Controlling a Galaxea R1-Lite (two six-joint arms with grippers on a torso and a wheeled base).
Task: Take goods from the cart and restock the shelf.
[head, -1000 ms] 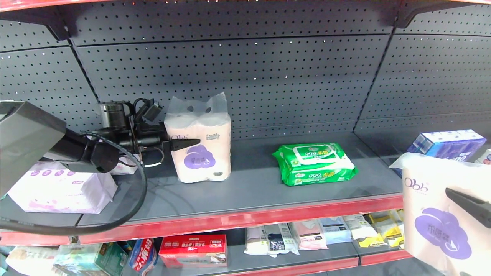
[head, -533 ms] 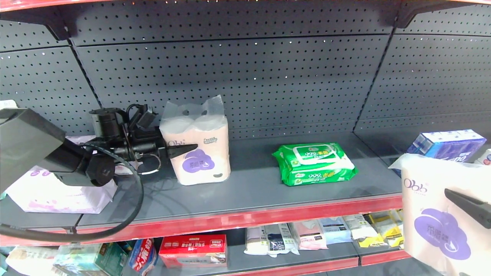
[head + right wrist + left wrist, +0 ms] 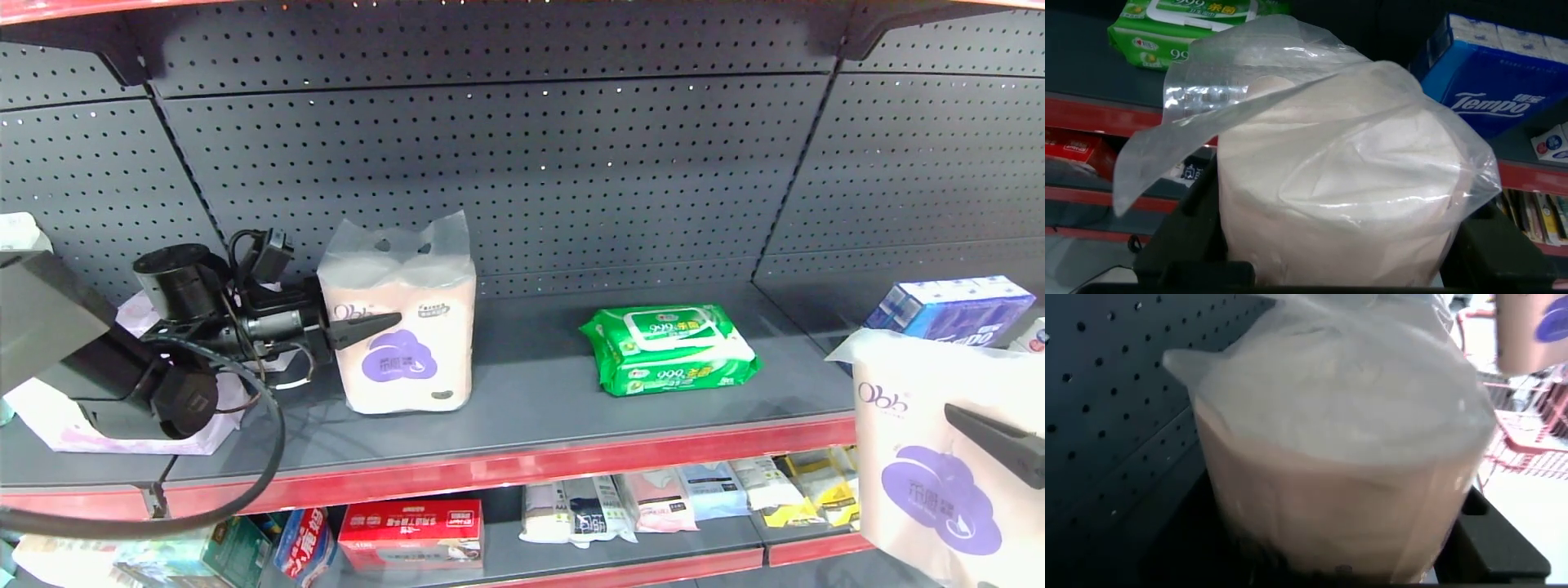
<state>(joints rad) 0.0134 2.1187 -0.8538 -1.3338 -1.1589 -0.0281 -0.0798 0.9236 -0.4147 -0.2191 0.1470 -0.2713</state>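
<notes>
A pink pack of toilet rolls [image 3: 400, 327] with a purple print stands upright at the left middle of the grey shelf board [image 3: 539, 408]. My left gripper [image 3: 384, 317] is shut on it from the left, one black finger [image 3: 363, 327] lying across its front. In the left wrist view the same pack [image 3: 1339, 457] sits between the dark fingers [image 3: 1498, 547]. A second such pack [image 3: 939, 457] hangs in front of the shelf at the lower right, with my right gripper [image 3: 980, 441] shut on it. The right wrist view has this pack [image 3: 1347, 188] in its loose plastic wrap.
A green wet-wipes pack [image 3: 669, 347] lies flat mid-shelf, right of the held pack. A blue tissue box [image 3: 951, 310] stands at the far right, and a white-and-purple pack [image 3: 49, 416] lies far left. Goods fill the lower shelf [image 3: 571, 510]. A red cart [image 3: 1527, 433] stands behind.
My left arm has drawn its pack leftward along the shelf and slightly toward the front edge. The right gripper and its pack have stayed in place.
</notes>
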